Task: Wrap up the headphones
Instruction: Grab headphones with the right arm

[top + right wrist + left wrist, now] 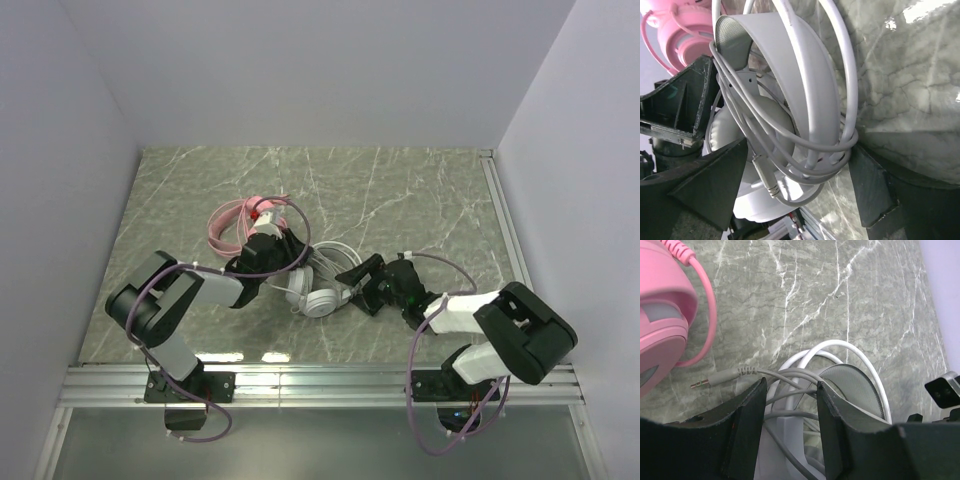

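The white headphones (315,292) lie mid-table with their grey cable looped round the band (790,75). My left gripper (790,385) reaches in from the left. Its jaws stand half apart astride the band and cable loops, which run from one finger to the other. The cable's jack plug (702,383) lies free on the marble beyond the fingertips. My right gripper (799,150) comes from the right, open wide around the band near one earcup (760,195). Its right finger (867,185) touches the loops. The pink headphones (245,222) sit just behind the left gripper (278,252).
Green marble tabletop (420,200) with white walls at the back and both sides. A metal rail (320,380) runs along the near edge by the arm bases. The pink earcup (662,320) and its cable lie close to the left of my left fingers.
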Robot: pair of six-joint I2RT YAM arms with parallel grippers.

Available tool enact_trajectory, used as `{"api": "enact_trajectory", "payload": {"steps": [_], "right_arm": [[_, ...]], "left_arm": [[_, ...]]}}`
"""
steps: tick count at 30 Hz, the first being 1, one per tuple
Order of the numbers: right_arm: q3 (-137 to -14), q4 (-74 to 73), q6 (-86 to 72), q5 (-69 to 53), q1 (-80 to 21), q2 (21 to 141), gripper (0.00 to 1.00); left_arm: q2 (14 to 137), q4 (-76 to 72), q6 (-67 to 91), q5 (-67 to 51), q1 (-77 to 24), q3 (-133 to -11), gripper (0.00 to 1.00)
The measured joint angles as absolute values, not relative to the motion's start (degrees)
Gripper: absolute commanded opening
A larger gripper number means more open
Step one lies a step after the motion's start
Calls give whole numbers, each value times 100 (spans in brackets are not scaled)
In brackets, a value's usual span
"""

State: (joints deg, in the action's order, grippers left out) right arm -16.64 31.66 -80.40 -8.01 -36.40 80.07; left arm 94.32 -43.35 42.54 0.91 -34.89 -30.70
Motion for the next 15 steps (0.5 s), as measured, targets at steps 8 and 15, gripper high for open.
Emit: {"api": "enact_trajectory", "payload": {"steps": [8,15], "right_arm": [[-1466,3280,-8219,-451,-3677,8007,53],[-1369,3006,-8197,-235,-3691,7717,35]], "left_arm": [[9583,-4593,4324,32,-3479,-3024,48],[9887,-5271,4536,-167,-3465,-2912,48]]}}
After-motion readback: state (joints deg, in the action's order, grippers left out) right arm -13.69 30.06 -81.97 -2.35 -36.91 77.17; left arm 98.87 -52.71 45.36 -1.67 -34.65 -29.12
